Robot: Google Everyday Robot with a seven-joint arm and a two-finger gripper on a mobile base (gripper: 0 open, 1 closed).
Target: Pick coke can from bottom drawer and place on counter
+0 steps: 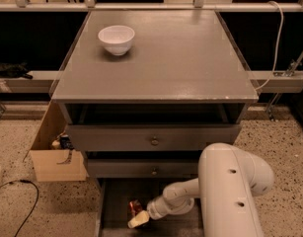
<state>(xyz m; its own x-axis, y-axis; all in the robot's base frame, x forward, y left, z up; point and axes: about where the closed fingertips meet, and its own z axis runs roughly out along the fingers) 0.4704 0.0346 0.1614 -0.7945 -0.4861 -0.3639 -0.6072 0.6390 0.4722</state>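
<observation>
Bench (190, 68): broad grey top, slightly glossy, front edge worn pale.
Arm (230, 191): thick white shell below the front right corner, slimmer forearm reaching left and down into the open drawer.
Bottom drawer (116, 201): pulled out beneath the front edge, grey floor bare on the left side.
Upper drawers (190, 138): two, grey, round knobs, stacked under the front edge above the bottom drawer.
Cardboard box (57, 164): on the speckled floor below the front left corner, open at the top.
White bowl (116, 39): upright on the bench, near the rear left corner.
Gripper (139, 221): inside the bottom drawer, a little left of the front edge's middle, pale tip pointing left, right beside the can; how far open, cannot tell; contact with the can, cannot tell.
Coke can (135, 207): red, in the bottom drawer, just behind the gripper's tip; seemingly near upright, long axis not certain.
</observation>
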